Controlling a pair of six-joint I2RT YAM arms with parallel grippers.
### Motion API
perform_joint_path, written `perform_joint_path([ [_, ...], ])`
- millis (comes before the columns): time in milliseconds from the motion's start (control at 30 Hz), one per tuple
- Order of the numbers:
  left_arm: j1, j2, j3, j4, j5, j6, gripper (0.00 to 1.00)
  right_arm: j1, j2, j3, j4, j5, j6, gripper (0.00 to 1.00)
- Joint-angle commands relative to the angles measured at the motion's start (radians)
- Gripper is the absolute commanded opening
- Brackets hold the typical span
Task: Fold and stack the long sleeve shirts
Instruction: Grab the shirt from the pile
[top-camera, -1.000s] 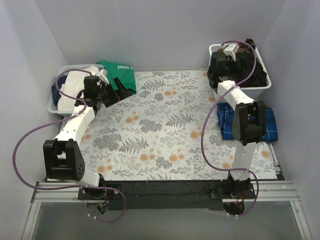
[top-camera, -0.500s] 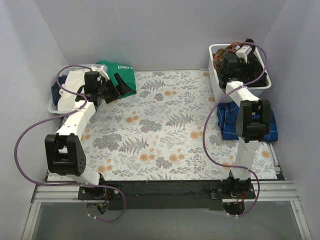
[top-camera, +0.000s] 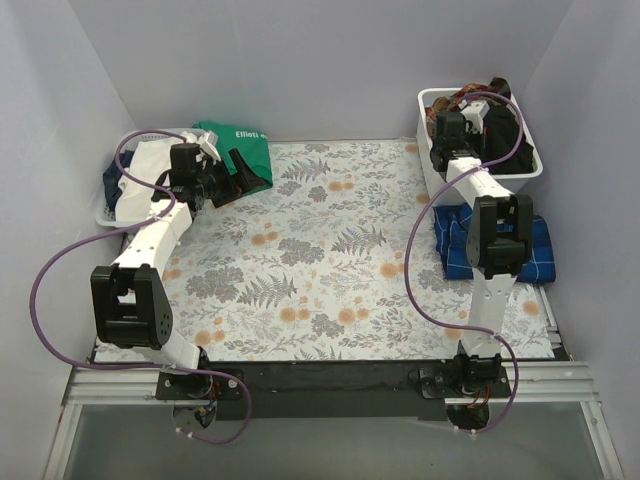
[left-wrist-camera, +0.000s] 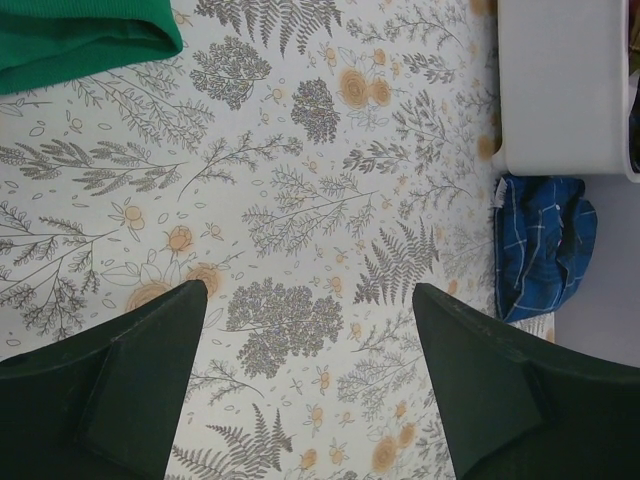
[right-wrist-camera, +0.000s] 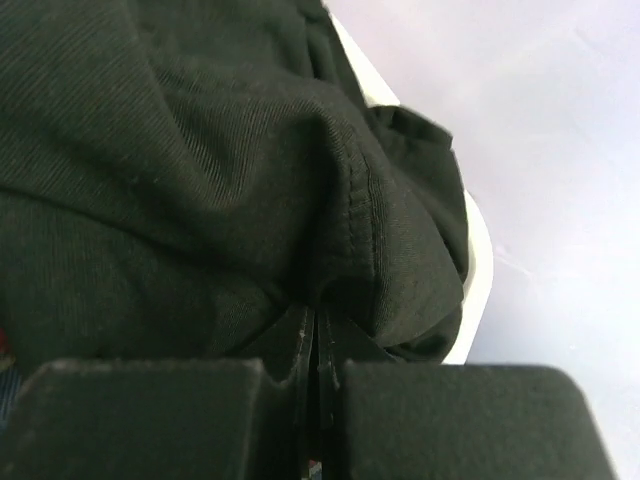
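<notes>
A large black long sleeve shirt (right-wrist-camera: 200, 150) fills the white bin (top-camera: 520, 172) at the back right, seen from above as a dark heap (top-camera: 505, 135). My right gripper (right-wrist-camera: 315, 322) reaches into that bin (top-camera: 447, 125) with its jaws pressed together on a fold of the black cloth. A folded blue plaid shirt (top-camera: 537, 250) lies on the table in front of the bin, also in the left wrist view (left-wrist-camera: 545, 240). My left gripper (left-wrist-camera: 310, 300) hovers open over the floral tablecloth at the back left (top-camera: 232, 170), with nothing between its fingers.
A green top with white lettering (top-camera: 240, 140) (left-wrist-camera: 80, 35) lies at the back left, its edge beside my left gripper. A white basket (top-camera: 112, 215) of light and blue clothes stands at the far left. Reddish cloth (top-camera: 462, 97) peeks out at the bin's back. Walls enclose the table.
My right gripper went deeper into the bin and shut on the black cloth. The left gripper shifted slightly and narrowed a little, staying open.
</notes>
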Motion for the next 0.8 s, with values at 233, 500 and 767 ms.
perform_joint_path([
  [233, 0.0, -0.046, 0.012, -0.004, 0.021, 0.021, 0.78, 0.141, -0.189, 0.014, -0.082, 0.038, 0.169, 0.01],
  [500, 0.0, -0.073, 0.0, 0.016, 0.037, 0.013, 0.79, 0.22, -0.334, 0.06, -0.102, -0.031, 0.195, 0.01],
  [767, 0.0, -0.085, -0.004, 0.04, 0.046, -0.007, 0.8, 0.351, -0.423, 0.167, -0.1, -0.139, 0.143, 0.01],
])
